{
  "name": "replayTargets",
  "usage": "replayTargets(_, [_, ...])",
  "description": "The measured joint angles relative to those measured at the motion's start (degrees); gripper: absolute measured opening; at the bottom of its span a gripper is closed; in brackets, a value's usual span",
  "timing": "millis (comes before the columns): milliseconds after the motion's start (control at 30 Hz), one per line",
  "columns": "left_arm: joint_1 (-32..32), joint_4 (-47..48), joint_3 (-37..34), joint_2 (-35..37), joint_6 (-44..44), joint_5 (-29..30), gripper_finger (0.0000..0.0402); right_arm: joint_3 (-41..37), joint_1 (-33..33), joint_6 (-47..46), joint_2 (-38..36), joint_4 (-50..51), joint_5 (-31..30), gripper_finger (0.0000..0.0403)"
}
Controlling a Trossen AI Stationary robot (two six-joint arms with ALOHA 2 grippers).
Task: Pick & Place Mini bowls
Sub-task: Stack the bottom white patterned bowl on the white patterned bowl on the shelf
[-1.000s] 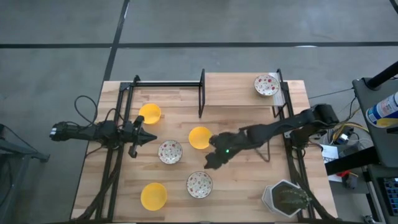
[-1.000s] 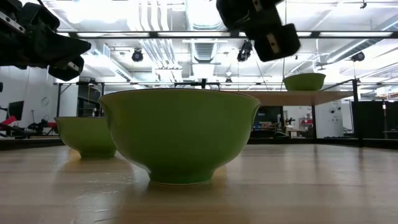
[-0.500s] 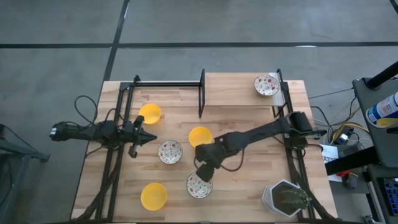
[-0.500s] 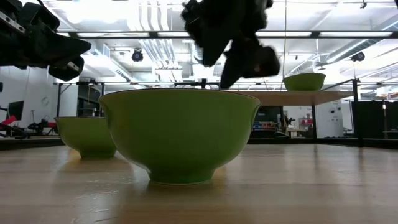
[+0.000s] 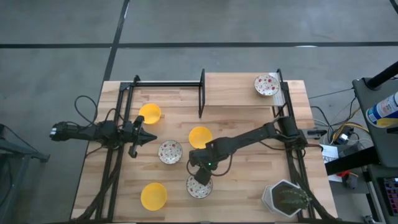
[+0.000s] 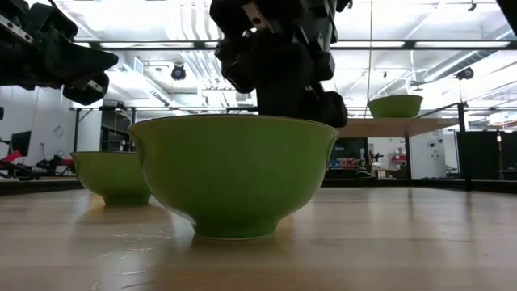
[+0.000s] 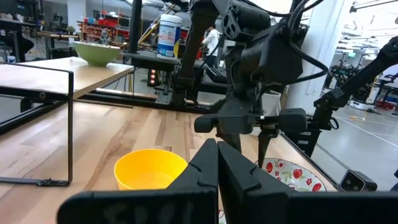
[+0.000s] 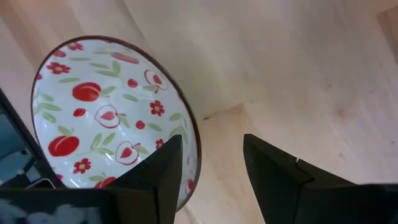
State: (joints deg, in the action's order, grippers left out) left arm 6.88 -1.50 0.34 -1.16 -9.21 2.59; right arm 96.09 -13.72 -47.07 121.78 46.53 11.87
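Observation:
In the high view three yellow mini bowls (image 5: 150, 113) (image 5: 199, 137) (image 5: 153, 195) and two speckled ones (image 5: 170, 151) (image 5: 199, 186) stand on the table. A third speckled bowl (image 5: 266, 84) sits on the raised shelf. My right gripper (image 5: 201, 175) is open over the near speckled bowl (image 8: 106, 118). One finger (image 8: 163, 171) is over its inside and the other (image 8: 273, 177) is outside its rim (image 8: 196, 146), with a gap on both sides. In the low view that gripper (image 6: 283, 89) hangs just above this bowl (image 6: 234, 174). My left gripper (image 5: 148, 138) (image 7: 217, 163) waits shut at the table's left.
A grey-white hexagonal container (image 5: 286, 198) stands at the near right corner. A black metal frame (image 5: 168, 84) and a raised wooden shelf (image 5: 239, 87) line the far side. The middle yellow bowl and the other speckled bowl are close to my right arm.
My right gripper has turned almost on the spot. It has come down over the near speckled bowl, and its fingers now stand on either side of the rim. The bowls and my left arm have stayed put.

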Motion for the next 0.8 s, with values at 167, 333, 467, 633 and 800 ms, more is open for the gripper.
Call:
replayTargets(167, [0.0,0.0,0.0,-0.1,0.0,0.0,0.0,0.0,0.0,0.9,0.0,-0.2,0.0,0.0159])
replayTargets(333, [0.0,0.0,0.0,-0.1,0.0,0.0,0.0,-0.1,0.0,2.3,0.8,-1.0,0.2,0.0138])
replayTargets(467, [0.0,0.0,0.0,-0.1,0.0,0.0,0.0,-0.2,0.1,2.8,1.4,-1.5,0.7,0.0114])
replayTargets(633, [0.0,0.0,0.0,-0.2,0.0,0.0,0.0,-0.2,0.1,3.2,1.4,-1.9,1.5,0.0067])
replayTargets(800, [0.0,0.0,0.0,-0.2,0.0,0.0,0.0,-0.1,0.3,3.7,1.4,-2.1,4.1,0.0015])
